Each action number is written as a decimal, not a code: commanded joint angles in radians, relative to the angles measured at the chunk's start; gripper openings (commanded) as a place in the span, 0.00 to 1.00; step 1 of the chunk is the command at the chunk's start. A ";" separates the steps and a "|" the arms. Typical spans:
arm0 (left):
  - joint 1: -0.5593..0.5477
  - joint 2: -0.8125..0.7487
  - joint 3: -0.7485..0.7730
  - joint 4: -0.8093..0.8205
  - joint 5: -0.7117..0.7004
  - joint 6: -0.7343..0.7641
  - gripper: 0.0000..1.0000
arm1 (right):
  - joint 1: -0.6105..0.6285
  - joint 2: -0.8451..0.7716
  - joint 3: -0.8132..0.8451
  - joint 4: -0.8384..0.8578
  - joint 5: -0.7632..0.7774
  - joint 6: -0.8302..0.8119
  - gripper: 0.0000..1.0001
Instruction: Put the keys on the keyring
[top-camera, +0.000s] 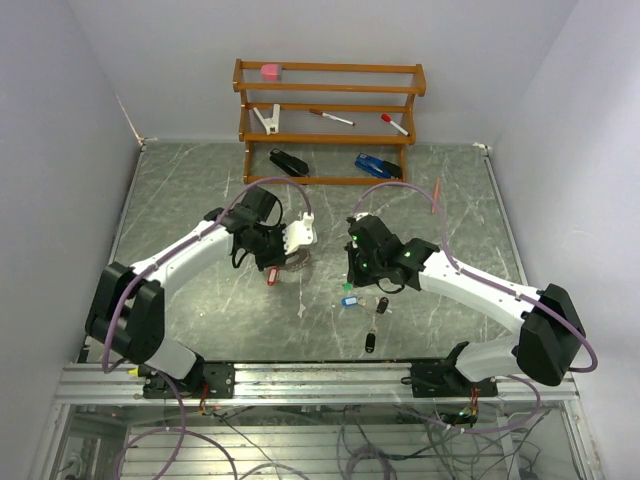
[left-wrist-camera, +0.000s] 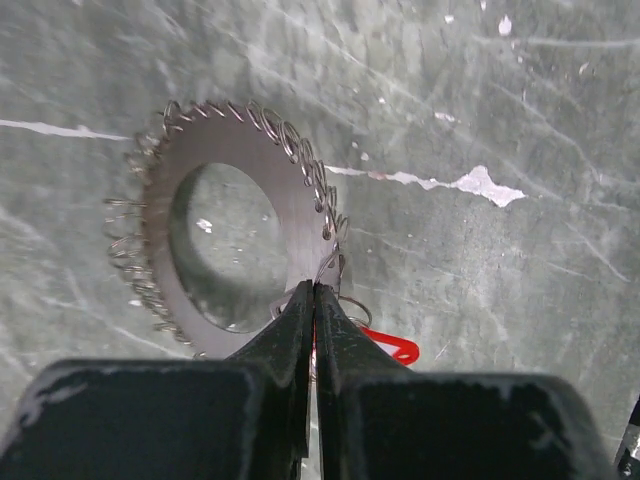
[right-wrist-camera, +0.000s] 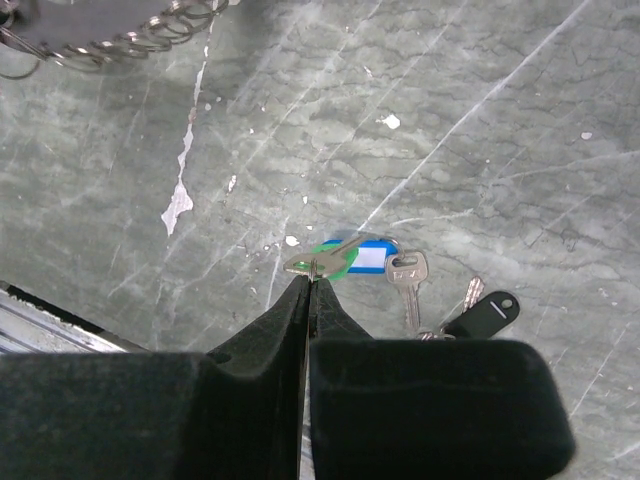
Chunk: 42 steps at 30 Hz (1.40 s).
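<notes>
The keyring is a flat silvery ring with wire loops round its rim and a red tag. It is held left of centre above the table in the top view. My left gripper is shut on its rim beside the tag. My right gripper is shut on the small loop of the silver key with the green head, low over the table. The blue-headed key, a bare silver key and a black-headed key lie just beyond it. A second black key lies nearer the front.
A wooden rack stands at the back with a pink block, a clip and red-capped markers on it. A black stapler and a blue object lie under it. A thin orange pen lies at the right rear.
</notes>
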 joint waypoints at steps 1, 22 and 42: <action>0.000 -0.072 0.055 -0.013 0.017 -0.045 0.07 | -0.005 -0.002 -0.019 0.041 0.001 -0.010 0.00; 0.056 -0.204 0.153 -0.019 -0.014 -0.135 0.07 | -0.058 0.158 -0.066 0.206 -0.212 -0.004 0.00; 0.126 -0.225 0.205 -0.051 0.055 -0.144 0.07 | -0.161 0.303 0.209 0.173 -0.173 -0.147 0.45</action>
